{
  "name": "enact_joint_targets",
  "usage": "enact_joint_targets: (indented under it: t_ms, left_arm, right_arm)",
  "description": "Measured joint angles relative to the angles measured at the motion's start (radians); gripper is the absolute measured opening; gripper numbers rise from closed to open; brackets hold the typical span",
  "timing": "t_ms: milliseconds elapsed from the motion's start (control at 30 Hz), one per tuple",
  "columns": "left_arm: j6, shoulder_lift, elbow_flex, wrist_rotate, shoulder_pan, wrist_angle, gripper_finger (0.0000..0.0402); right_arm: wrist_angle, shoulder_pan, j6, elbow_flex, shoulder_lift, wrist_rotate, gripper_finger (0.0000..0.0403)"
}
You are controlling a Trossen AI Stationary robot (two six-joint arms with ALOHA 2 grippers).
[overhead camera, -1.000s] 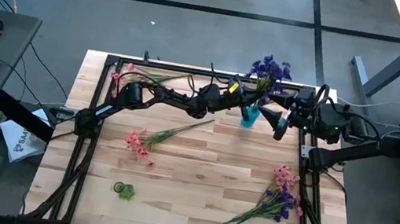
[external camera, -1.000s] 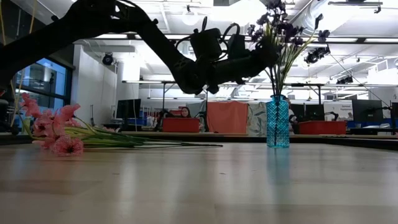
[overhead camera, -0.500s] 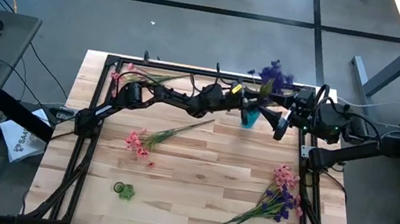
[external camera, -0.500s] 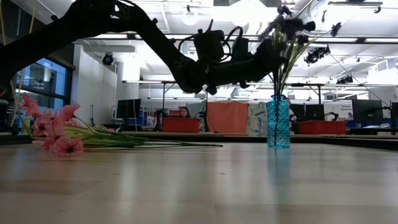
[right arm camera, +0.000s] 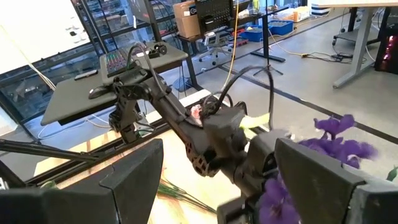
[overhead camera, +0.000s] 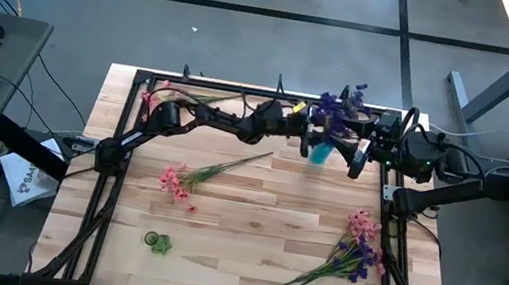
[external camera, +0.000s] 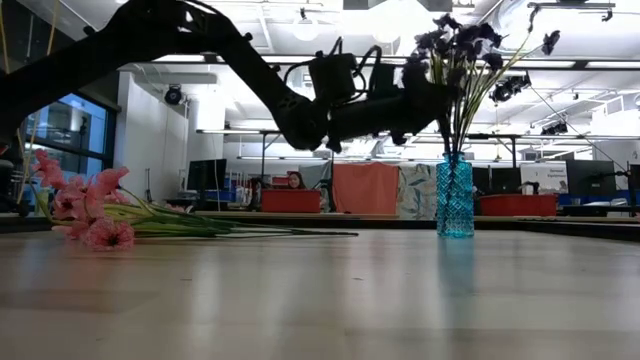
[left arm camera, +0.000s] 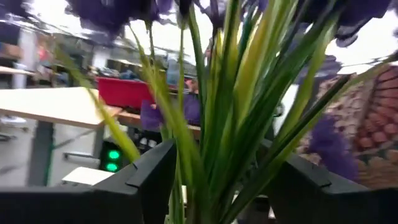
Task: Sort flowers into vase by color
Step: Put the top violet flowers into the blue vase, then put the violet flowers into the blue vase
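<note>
A blue glass vase [overhead camera: 319, 152] [external camera: 455, 195] stands at the table's far right. The purple flowers [overhead camera: 340, 110] [external camera: 460, 45] stand in it, stems down in its mouth. My left gripper [overhead camera: 314, 127] [external camera: 425, 100] [left arm camera: 224, 180] is open at stem height above the vase. The green stems [left arm camera: 230, 124] pass between its fingers. My right gripper [overhead camera: 358, 160] [right arm camera: 221, 186] waits open just right of the vase. A pink sprig [overhead camera: 178, 180] [external camera: 85, 210] lies on the table's left half. My left gripper comes level from the table's left, its open fingers on either side of the purple flowers' stems [left arm camera: 214, 149], above the vase's mouth. I cannot tell whether a finger touches the stems or leaves. The flowers stand upright in the vase.
A mixed pink and purple bunch [overhead camera: 349, 253] lies near the right front. More pink flowers [overhead camera: 155, 95] lie at the far left corner, and a small green piece [overhead camera: 157, 241] at the front left. A black frame [overhead camera: 242, 88] rims the table.
My left gripper has opened and let go of the purple flowers' stems, staying beside them. The blossoms have swung from leaning beyond the far edge to standing more upright over the vase. The vase has shifted slightly toward the table's right.
</note>
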Motion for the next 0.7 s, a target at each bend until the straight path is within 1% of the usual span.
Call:
enact_joint_targets:
  t_ms: [100, 233, 367, 567, 700]
  left_arm:
    - [-0.032, -0.032, 0.0, 0.072, 0.02, -0.055, 0.0209]
    - [-0.014, -0.084, 0.0, 0.138, 0.039, -0.213, 0.0209]
    - [0.094, -0.144, 0.0, 0.187, 0.051, -0.42, 0.0209]
    - [0.323, -0.259, 0.0, 0.181, 0.07, -0.814, 0.0209]
    - [0.431, -0.335, 0.001, 0.17, 0.086, -1.037, 0.0209]
  right_arm:
    - [0.012, 0.0, -0.006, 0.0, 0.0, 0.0, 0.0304]
    - [0.022, 0.0, -0.008, 0.0, -0.001, 0.0, 0.0304]
    - [0.021, 0.0, -0.008, 0.0, -0.001, 0.0, 0.0304]
    - [0.024, 0.0, -0.008, 0.0, -0.001, 0.0, 0.0304]
    - [0.029, 0.0, -0.028, 0.0, -0.001, 0.0, 0.0304]
